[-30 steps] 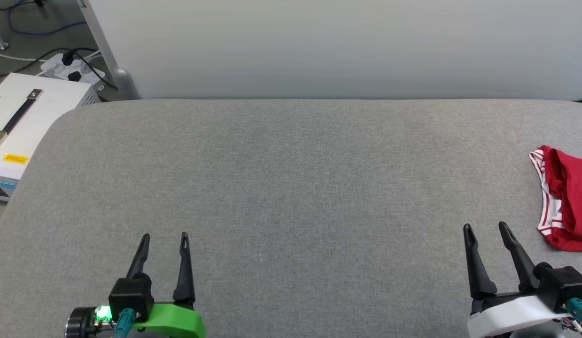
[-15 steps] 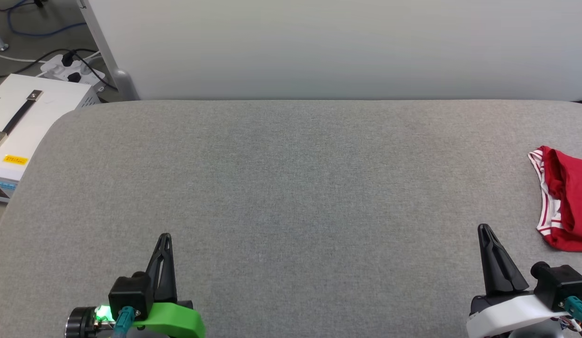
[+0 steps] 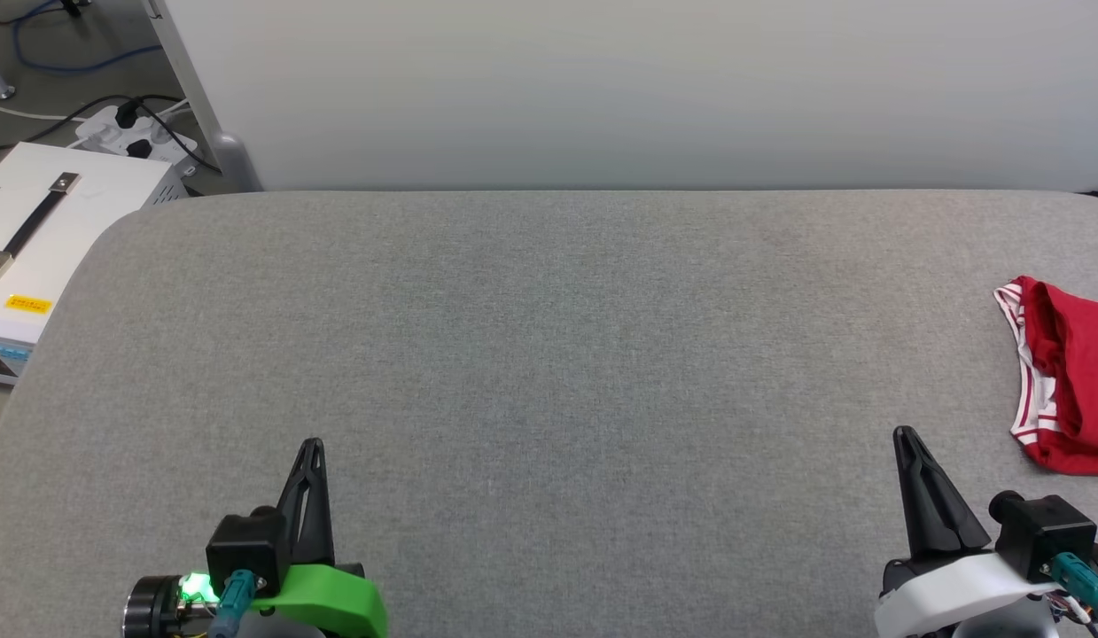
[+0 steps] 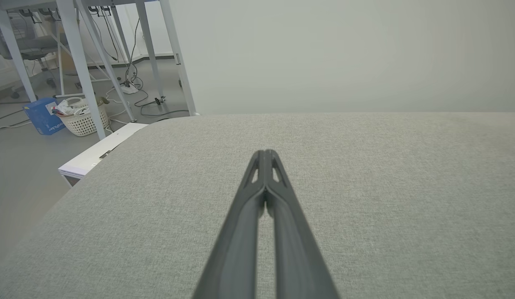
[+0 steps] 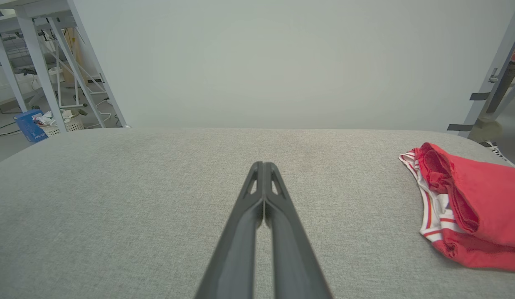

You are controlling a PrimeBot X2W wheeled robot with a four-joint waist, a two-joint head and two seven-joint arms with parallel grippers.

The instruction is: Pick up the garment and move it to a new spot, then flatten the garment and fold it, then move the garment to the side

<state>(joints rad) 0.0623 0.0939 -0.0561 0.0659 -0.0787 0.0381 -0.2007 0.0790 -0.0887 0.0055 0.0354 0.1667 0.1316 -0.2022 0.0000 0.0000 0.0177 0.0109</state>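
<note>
The garment (image 3: 1067,377) lies folded at the right edge of the grey padded table (image 3: 549,337), red cloth with white and red-striped trim, partly cut off by the frame. In the right wrist view the garment (image 5: 469,207) sits to the right of my fingers. My right gripper (image 3: 905,434) is shut and empty near the front edge, a short way left of and nearer than the garment. My left gripper (image 3: 311,445) is shut and empty at the front left, far from it. Both pairs of fingers press together in the wrist views: left gripper (image 4: 265,153), right gripper (image 5: 263,164).
A pale wall panel (image 3: 637,89) stands along the table's far edge. Off the left edge are a white case with a black handle (image 3: 43,230) and a power strip with cables (image 3: 132,128) on the floor. A basket (image 4: 83,120) stands under metal-legged desks.
Both grippers have closed from open to shut, with nothing between the fingers. The right gripper stayed in place. The garment has not moved.
</note>
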